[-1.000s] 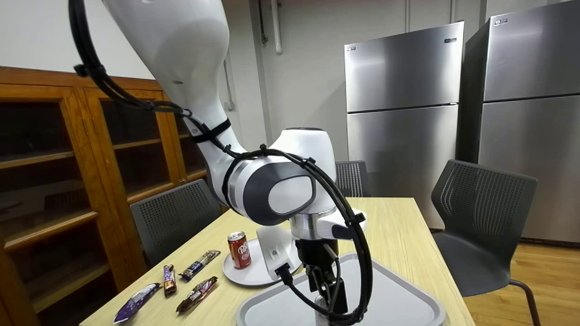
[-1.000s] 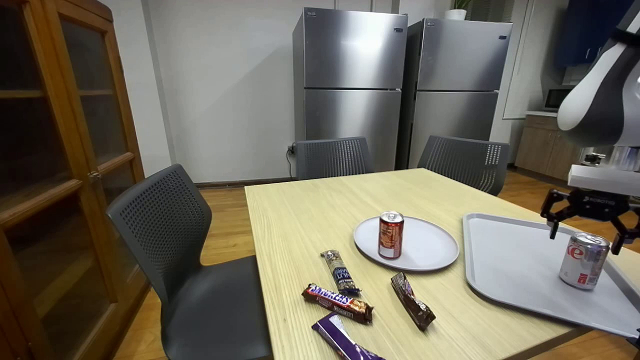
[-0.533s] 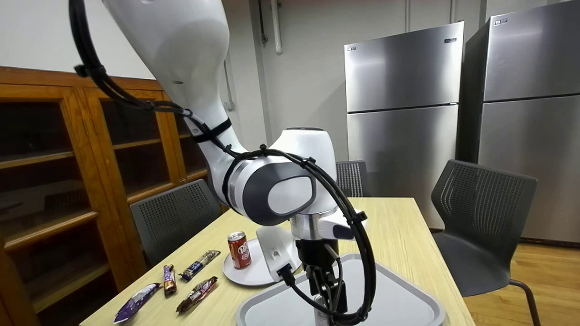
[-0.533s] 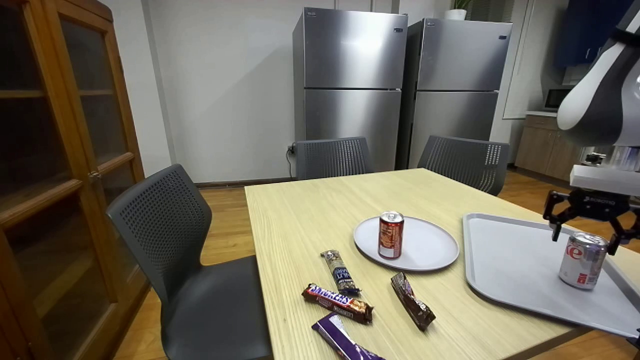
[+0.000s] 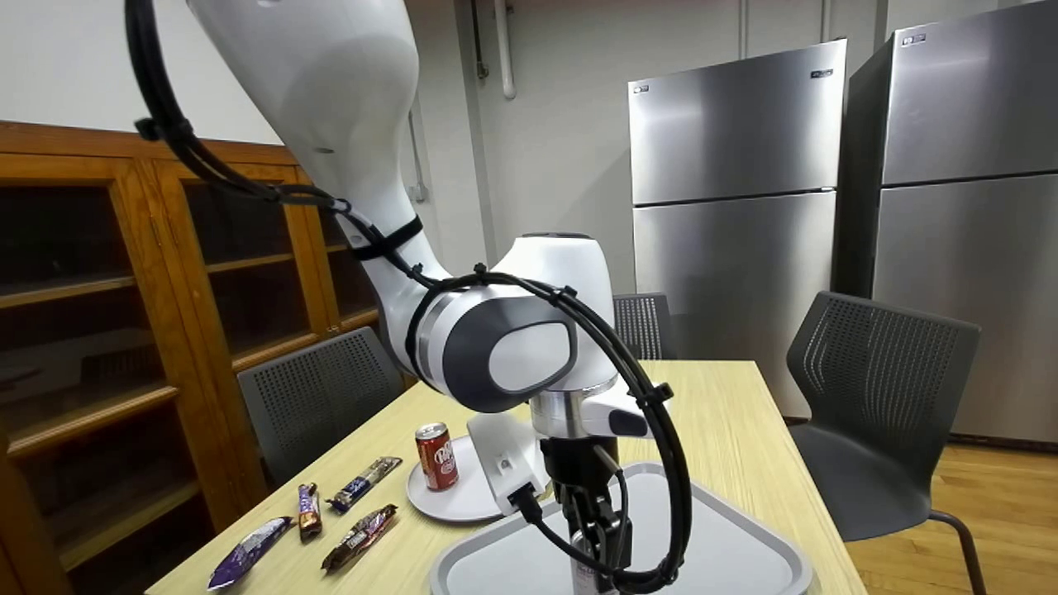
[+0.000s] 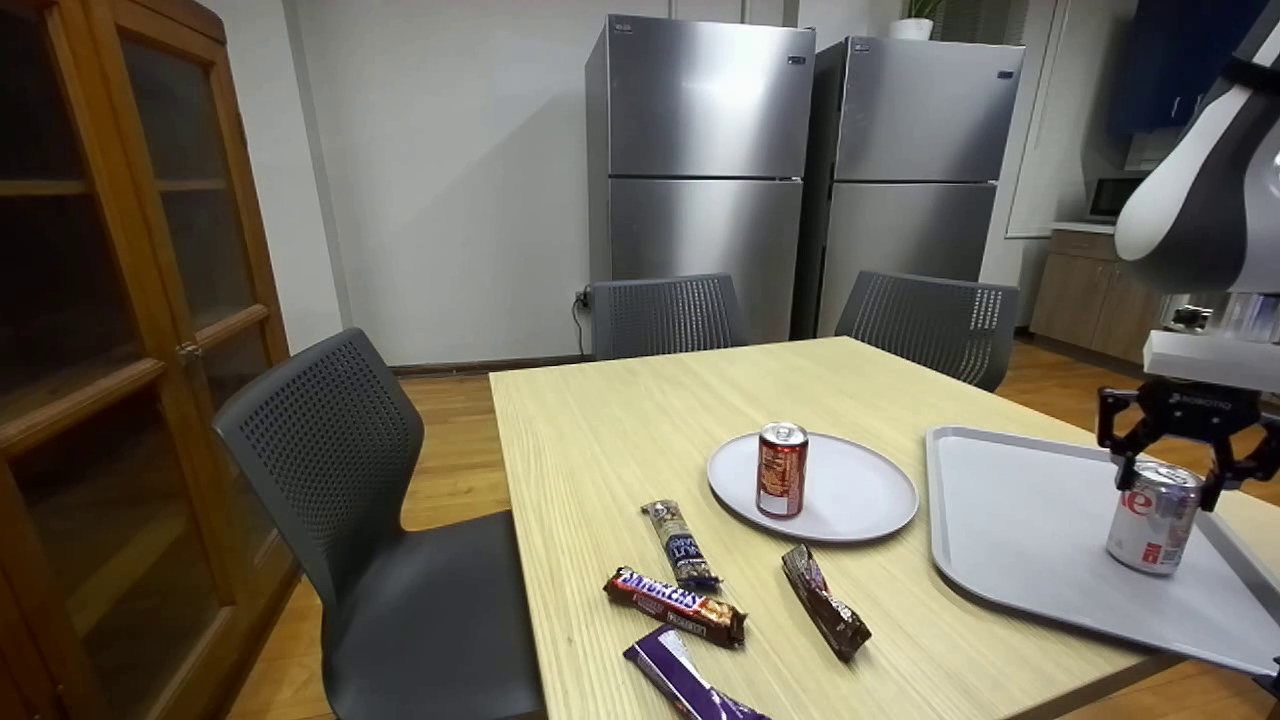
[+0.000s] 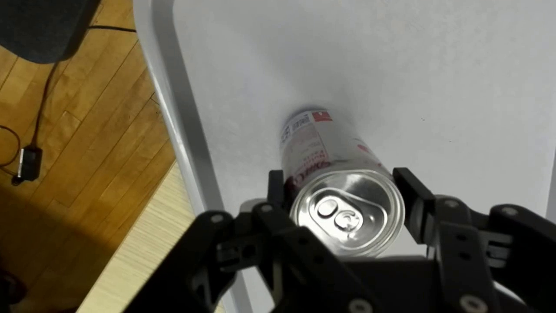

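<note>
Silver Diet Coke can [image 6: 1150,530], upright on the grey tray [image 6: 1020,520], in the wrist view closer to the left side of the tray's rim than to the right side. Right above it, robot gripper [image 6: 1168,484] with jaws part way together, one black finger [image 7: 415,204] on each side of the can near its top. By the look of it, touching both sides, so most likely a hold; cannot tell how tight. Done so far: fingers in place on both sides of the can. Not done: any lift, with the bottom of the can flat on the tray. Next to the tray on the pale wood table [image 6: 620,420], a round plate [image 6: 870,490], and on that, upright, a red Dr Pepper can [image 5: 438,463]. On the near side of the plate in an exterior view, toward the table's left edge, four snacks: Snickers bar [image 6: 675,605], nut bar [image 6: 682,545], brown wrapper [image 6: 825,605] and purple wrapper [image 6: 683,675]. Words to read: "ROBOTIQ" on the gripper; a big red "e" on the silver can, with "Diet" upside down in the wrist view; "Dr" on the red can; "SNICKERS" on its wrapper; most likely "NUT" on the nut bar. On the brown wrapper and the purple wrapper, nothing clear enough to read.
</note>
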Tool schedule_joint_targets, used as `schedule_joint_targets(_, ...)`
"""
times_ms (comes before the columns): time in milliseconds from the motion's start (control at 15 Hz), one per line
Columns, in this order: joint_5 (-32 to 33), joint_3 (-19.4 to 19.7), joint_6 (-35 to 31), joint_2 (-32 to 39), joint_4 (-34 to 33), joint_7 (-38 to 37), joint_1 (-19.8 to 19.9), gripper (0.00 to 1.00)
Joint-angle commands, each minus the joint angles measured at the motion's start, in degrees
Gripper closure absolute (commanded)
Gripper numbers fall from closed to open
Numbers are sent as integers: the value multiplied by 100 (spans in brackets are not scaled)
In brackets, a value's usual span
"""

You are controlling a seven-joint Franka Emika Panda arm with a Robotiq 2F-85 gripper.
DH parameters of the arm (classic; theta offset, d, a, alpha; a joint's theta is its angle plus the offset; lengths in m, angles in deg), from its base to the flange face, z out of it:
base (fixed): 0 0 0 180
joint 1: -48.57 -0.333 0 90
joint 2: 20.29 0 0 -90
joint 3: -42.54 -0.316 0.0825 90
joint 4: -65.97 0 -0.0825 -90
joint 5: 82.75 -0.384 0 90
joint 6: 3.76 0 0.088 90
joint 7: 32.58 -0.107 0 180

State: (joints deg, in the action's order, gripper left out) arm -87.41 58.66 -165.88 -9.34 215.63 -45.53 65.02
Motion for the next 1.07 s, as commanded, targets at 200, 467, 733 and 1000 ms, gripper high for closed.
schedule_joint_targets(200,392,290,144,-310,118,-68,-221,62)
schedule_joint_targets(467,532,277,265,-418,123,-59,-374,62)
schedule_joint_targets(733,368,104,262,-501,115,-4,-500,62)
schedule_joint_targets(1000,246,-116,269,-539,77,-9,-642,62)
